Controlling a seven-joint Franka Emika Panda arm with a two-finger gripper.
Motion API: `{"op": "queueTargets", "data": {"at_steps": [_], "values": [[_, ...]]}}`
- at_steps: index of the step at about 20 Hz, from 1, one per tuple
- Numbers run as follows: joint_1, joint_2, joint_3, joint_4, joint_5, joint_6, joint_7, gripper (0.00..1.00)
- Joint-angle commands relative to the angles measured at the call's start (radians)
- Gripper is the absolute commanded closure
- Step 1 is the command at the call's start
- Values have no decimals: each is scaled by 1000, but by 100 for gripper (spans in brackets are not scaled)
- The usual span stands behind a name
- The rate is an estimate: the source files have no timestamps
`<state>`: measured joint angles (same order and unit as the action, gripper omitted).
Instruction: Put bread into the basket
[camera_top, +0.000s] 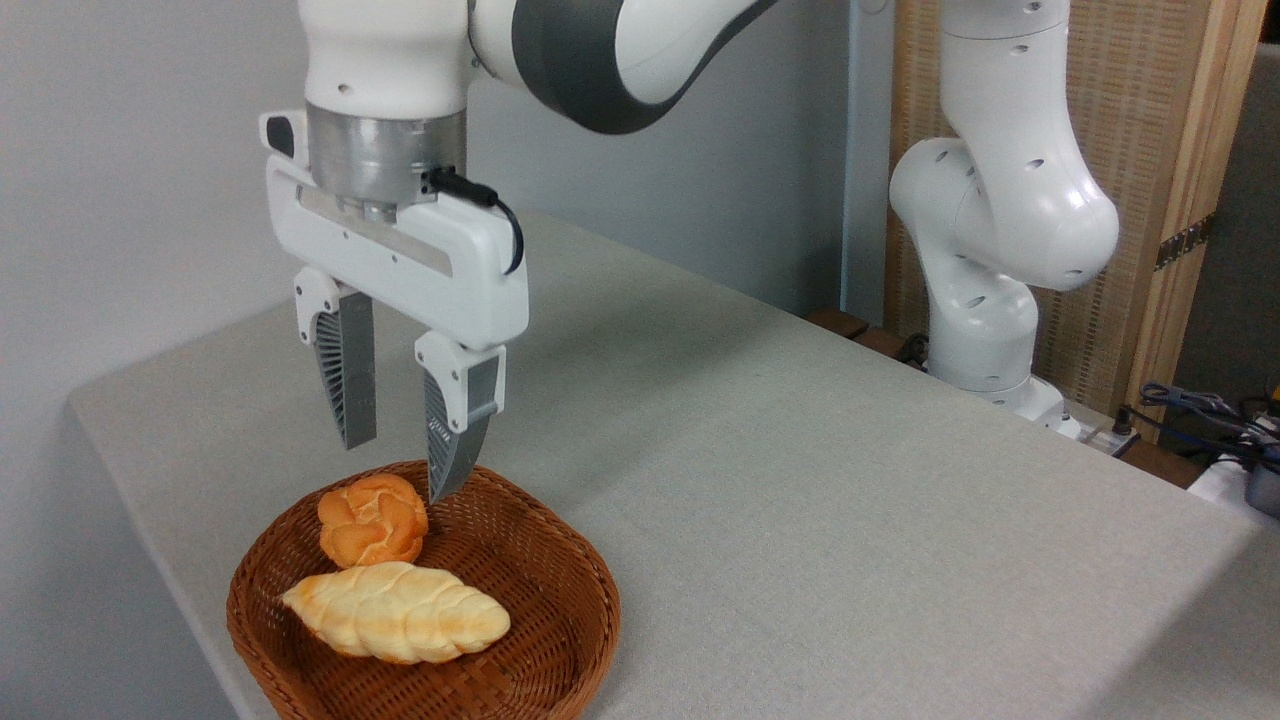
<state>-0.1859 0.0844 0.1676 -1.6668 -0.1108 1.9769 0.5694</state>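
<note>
Robot arm and woven basket on a grey worktop (800, 480). The basket (560, 560), reddish-brown wicker with a thick braided rim, sits at the near left corner of the worktop, its near edge cut off by the lower border of the view. The bread (396, 612), a pale yellow braided loaf with light golden patches and pointed ends, lies inside the basket on its near side, its long axis running left to right across the woven floor. Just behind it, toward the far left of the basket, lies a smaller round orange knotted roll (373, 519), close to the loaf; whether the two touch cannot be told.

The claw (400, 465) hangs above the far part of the basket, pointing straight down, its two ribbed grey fingers (345, 375) spread apart with nothing between them. The right fingertip appears just beside the roll's upper right edge; contact cannot be judged. The white arm rises from a base (985, 350) at the far right edge of the worktop, in front of a wood-framed woven panel (1150, 120). Cables (1200, 405) lie at the far right.
</note>
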Motion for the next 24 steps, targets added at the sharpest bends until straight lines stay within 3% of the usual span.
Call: {"op": "queueTargets", "data": {"at_steps": [1,2,6,11,15,18,24], "values": [[5,-80,4,1,-16,-125,-5,0],[22,-90,1,1,-16,-163,-6,0],[114,-114,-111,1,-3,-285,-3,0],[117,-123,-134,1,0,-351,44,0],[117,-126,-134,2,2,-351,69,0],[111,-120,-137,27,40,-349,69,0],[109,-123,-122,36,37,-349,70,0]]}}
